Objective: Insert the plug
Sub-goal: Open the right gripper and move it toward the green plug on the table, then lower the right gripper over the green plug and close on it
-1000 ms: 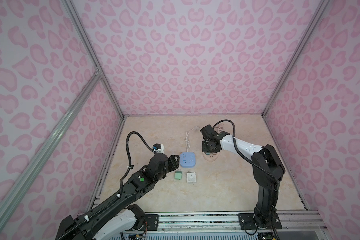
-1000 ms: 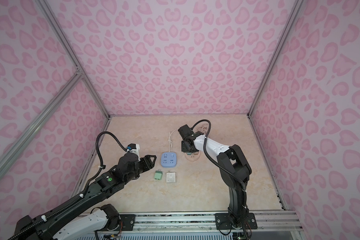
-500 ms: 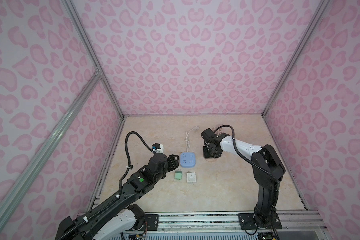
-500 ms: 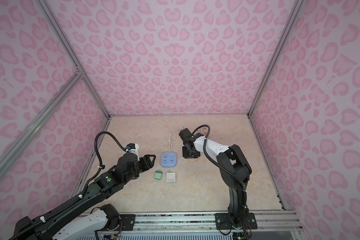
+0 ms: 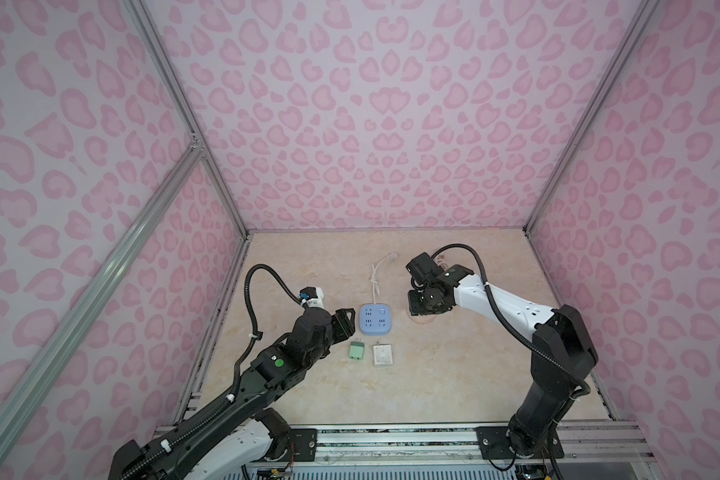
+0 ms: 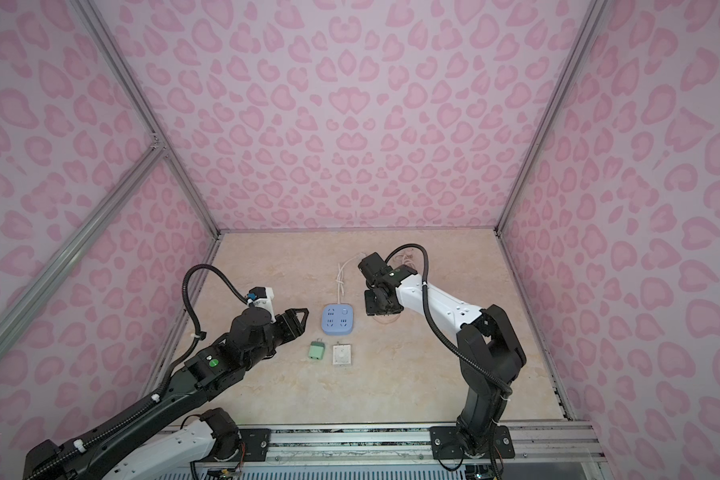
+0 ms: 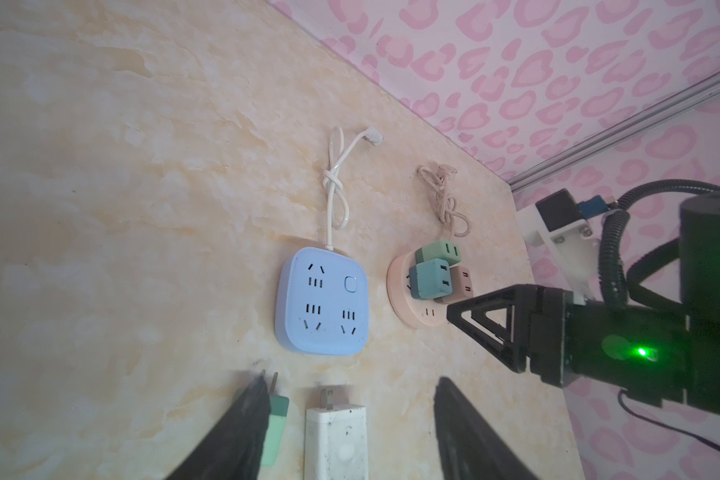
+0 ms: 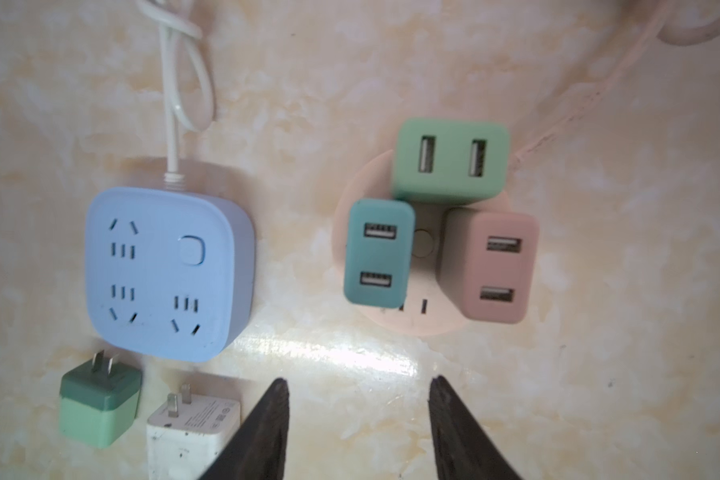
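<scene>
Seated plugs: three two-port USB plugs stand upright in the round pink socket (image 8: 416,322), namely a teal plug (image 8: 379,253), a light-green plug (image 8: 449,160) and a pink plug (image 8: 489,266). They are packed close around the socket's middle button.
Free slot: one pair of slits on the round pink socket shows bare between the teal plug and the pink plug.
Right gripper: the right gripper (image 8: 359,379) hovers over the round pink socket with its jaws spread, nothing between them, clear of all three plugs.
Loose plugs: a loose green plug (image 5: 356,350) and a white plug (image 5: 382,355) lie flat side by side on the table (image 5: 433,374). They sit just beside the near edge of the blue power strip (image 5: 375,318), prongs pointing toward it.
Blue power strip: square, sockets all bare, left of the round pink socket in both top views and near it without touching.
Left gripper: the left gripper (image 5: 346,322) hangs just left of the blue power strip, jaws spread and holding nothing.
Cords: a knotted white cord (image 7: 333,195) runs from the blue power strip toward the back wall, and a knotted pink cord (image 7: 445,199) runs likewise from the round pink socket.
</scene>
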`<move>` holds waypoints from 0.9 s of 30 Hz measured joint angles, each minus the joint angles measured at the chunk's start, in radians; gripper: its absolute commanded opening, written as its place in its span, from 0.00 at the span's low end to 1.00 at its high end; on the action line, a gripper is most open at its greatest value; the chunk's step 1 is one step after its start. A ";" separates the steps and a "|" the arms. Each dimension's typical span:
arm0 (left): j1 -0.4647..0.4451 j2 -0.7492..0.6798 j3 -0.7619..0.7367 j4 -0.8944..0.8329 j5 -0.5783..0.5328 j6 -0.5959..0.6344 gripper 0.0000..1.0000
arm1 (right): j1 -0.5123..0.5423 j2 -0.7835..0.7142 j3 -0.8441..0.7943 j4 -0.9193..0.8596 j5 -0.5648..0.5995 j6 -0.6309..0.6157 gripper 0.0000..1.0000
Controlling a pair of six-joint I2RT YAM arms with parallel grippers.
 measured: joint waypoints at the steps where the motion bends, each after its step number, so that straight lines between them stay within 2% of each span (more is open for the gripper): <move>1: 0.000 -0.003 -0.006 -0.005 -0.003 0.000 0.66 | 0.022 -0.018 -0.019 0.012 -0.003 -0.007 0.52; 6: 0.000 -0.031 -0.018 -0.050 -0.023 -0.001 0.65 | 0.148 -0.035 -0.066 0.044 0.008 -0.016 0.50; 13: 0.000 -0.144 -0.066 -0.126 -0.077 -0.021 0.66 | 0.306 0.040 -0.013 0.049 0.023 -0.003 0.50; 22: 0.004 -0.220 -0.074 -0.244 -0.199 -0.037 0.66 | 0.389 0.086 0.047 0.088 0.018 0.047 0.53; 27: 0.019 -0.231 -0.074 -0.295 -0.228 -0.051 0.66 | 0.406 0.123 0.064 0.090 0.011 0.048 0.63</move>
